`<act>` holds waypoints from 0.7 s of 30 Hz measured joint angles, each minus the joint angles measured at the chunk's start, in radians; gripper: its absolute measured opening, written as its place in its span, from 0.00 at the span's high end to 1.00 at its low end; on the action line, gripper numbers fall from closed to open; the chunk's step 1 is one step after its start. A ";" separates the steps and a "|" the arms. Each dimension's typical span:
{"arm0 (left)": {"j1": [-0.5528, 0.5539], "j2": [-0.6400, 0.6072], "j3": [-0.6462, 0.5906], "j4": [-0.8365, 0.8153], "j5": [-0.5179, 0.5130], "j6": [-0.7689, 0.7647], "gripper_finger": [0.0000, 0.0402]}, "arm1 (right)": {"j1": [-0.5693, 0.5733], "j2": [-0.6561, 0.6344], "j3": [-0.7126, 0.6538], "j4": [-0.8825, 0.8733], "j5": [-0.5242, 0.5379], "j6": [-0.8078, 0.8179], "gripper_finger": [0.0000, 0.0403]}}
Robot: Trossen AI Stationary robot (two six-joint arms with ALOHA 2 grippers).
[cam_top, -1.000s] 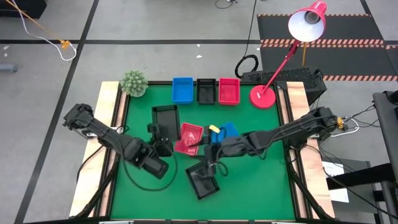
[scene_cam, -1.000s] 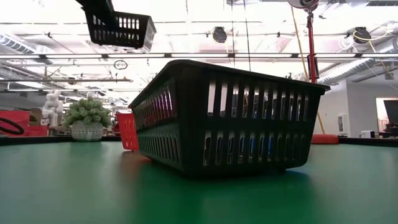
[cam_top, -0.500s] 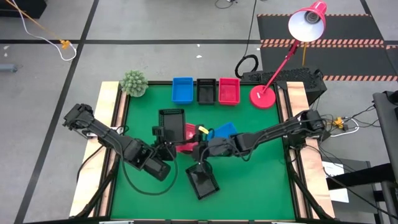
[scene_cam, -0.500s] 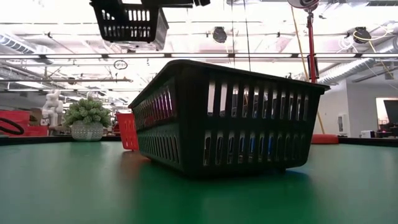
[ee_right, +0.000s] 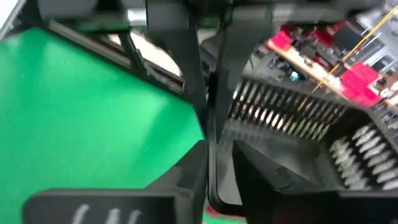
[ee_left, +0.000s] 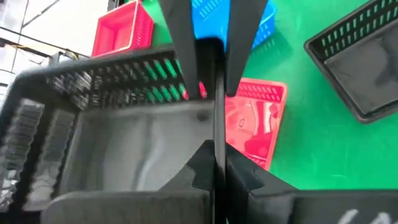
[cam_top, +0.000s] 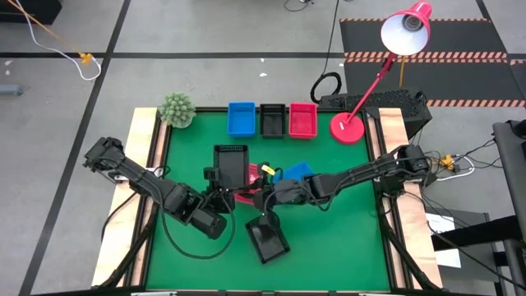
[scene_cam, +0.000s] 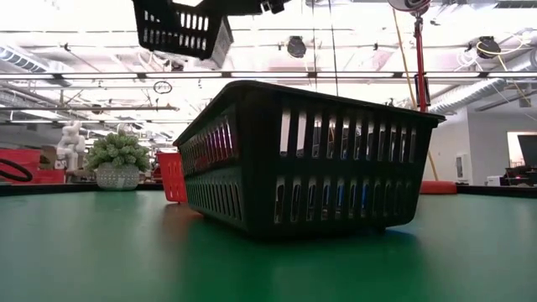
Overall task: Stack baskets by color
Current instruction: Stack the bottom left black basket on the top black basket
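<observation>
From above, the left gripper pinches the near rim of a black basket; its long side runs toward the back row. The right gripper is beside it.

From table height, that basket hangs high, tilted.

Left wrist: fingers squeeze the rim.

Right wrist: fingers are closing on a black basket wall.

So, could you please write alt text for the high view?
The left gripper grips one black basket lifted above the green table; the right is closing on its rim. Another black basket sits nearer the front, and blue, black and red baskets line the back.
</observation>
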 joint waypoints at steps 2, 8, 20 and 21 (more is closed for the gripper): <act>-0.001 0.000 0.000 0.009 0.000 0.000 0.96 | -0.002 0.001 0.000 -0.006 -0.001 0.000 0.89; 0.000 0.000 0.000 0.047 0.001 0.043 0.99 | -0.001 0.001 0.000 -0.011 -0.002 -0.004 0.96; -0.001 0.000 0.000 0.068 -0.004 0.040 0.99 | -0.001 0.001 -0.001 -0.008 0.002 -0.005 0.87; -0.001 0.000 0.000 0.070 -0.004 0.040 0.98 | -0.001 0.001 -0.001 -0.008 0.002 -0.005 0.85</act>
